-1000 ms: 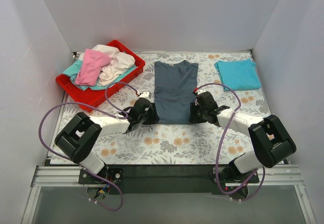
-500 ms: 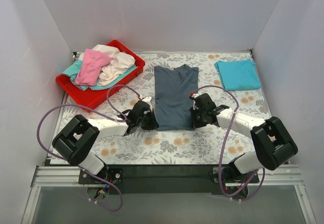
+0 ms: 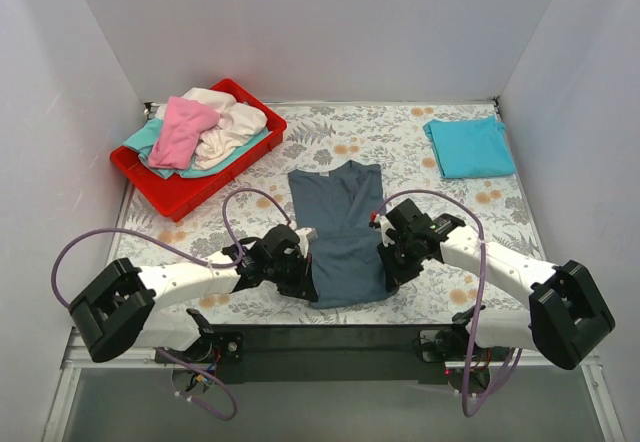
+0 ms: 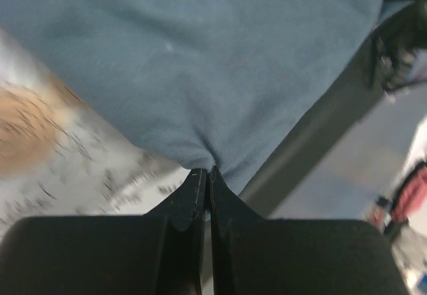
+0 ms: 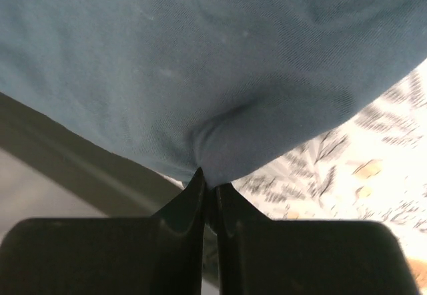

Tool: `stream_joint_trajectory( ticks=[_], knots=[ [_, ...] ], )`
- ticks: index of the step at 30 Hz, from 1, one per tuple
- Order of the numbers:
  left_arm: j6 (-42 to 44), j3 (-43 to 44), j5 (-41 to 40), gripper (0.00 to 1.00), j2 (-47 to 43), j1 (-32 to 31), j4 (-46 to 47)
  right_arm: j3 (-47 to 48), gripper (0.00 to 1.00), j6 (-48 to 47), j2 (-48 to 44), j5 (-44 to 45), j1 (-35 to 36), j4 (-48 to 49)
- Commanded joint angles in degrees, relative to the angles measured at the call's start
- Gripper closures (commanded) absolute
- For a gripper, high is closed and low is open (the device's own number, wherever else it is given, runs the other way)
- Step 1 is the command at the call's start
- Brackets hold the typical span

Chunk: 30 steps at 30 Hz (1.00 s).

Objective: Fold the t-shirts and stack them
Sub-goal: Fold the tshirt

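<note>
Floral table cover [image 3: 420, 147], near edge: I see my left gripper [image 4: 205, 173] and right gripper [image 5: 205, 175] each pressed together on the slate grey-blue t-shirt [image 3: 338, 217]; only overhead shows the red tray [image 3: 168, 194].

Seen from above, the near corners of the grey-blue shirt [image 3: 338, 227] are hidden under the left tool [image 3: 307, 266] and the right tool [image 3: 387, 262]. In both wrist views that shirt runs off the top edge. The floral surface [image 4: 60, 168] is smeared with blur in the left wrist view. In the red tray [image 3: 170, 194], the teal shirt [image 3: 143, 139] lies mostly buried under the pink shirt [image 3: 183, 129] and the cream shirt [image 3: 233, 125].
</note>
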Motion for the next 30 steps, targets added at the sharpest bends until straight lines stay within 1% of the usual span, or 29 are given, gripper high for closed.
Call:
stream_joint_trajectory(
  ticks=[1,2,5,7,10,11,15,17,19,20,22,24,25,27,30],
  knots=[
    [-0.31,0.65,8.09,1.00,-4.51,-0.87,-7.33,1.32,0.99,-1.91,-3.44,-3.84,1.90,-9.11],
    [-0.05,0.83,9.15,1.00,-5.56,-1.05,-9.34,1.32,0.99,-2.08,-4.24,-6.10,1.99,-9.81],
    [0.74,0.48,13.99,1.00,-6.97,-1.40,-11.47,1.41,0.99,-3.22,-5.39,-13.56,3.40,-12.36],
    [0.22,-0.13,15.66,1.00,-8.03,-2.01,-11.30,1.41,0.99,-3.93,-5.91,-14.47,5.06,-14.29],
    [0.13,-0.66,19.88,1.00,-9.53,-2.81,-11.12,1.85,0.99,-4.72,-6.70,-18.94,6.91,-15.62],
    [0.04,-0.66,20.15,1.00,-10.23,-3.07,-11.47,2.29,0.99,-4.98,-6.79,-21.65,7.26,-15.88],
    [0.74,-0.05,22.52,1.00,-10.32,-4.21,-12.26,3.78,0.99,-7.44,-7.85,-26.15,8.58,-19.73],
    [2.23,1.00,22.18,1.00,-10.32,-4.22,-14.01,4.75,0.99,-7.53,-8.55,-28.35,9.11,-20.45],
    [3.64,4.42,16.40,1.00,-11.28,-4.21,-16.47,7.73,0.99,-7.45,-9.60,-27.66,9.29,-21.24],
    [3.82,5.48,13.41,1.00,-13.81,-4.21,-18.49,8.87,0.99,-7.10,-10.04,-25.74,9.29,-21.16],
    [3.21,7.67,6.83,1.00,-16.90,-4.13,-18.33,12.11,0.99,-5.87,-10.83,-23.19,9.29,-20.72],
    [0.76,8.39,3.03,1.00,-21.38,-4.04,-15.44,13.71,0.99,-4.81,-11.28,-18.70,9.29,-19.76],
    [-1.00,8.04,-1.25,1.00,-24.00,-3.95,-12.65,14.67,0.99,-3.76,-11.63,-15.47,9.20,-18.71],
    [-2.58,6.82,-5.58,1.00,-26.31,-3.86,-9.82,15.12,0.99,-3.23,-11.98,-13.25,9.29,-17.39],
    [-3.47,4.26,-11.12,1.00,-28.34,-3.95,-5.07,15.47,0.99,-1.82,-12.59,-7.45,9.20,-15.45]
  ],
)
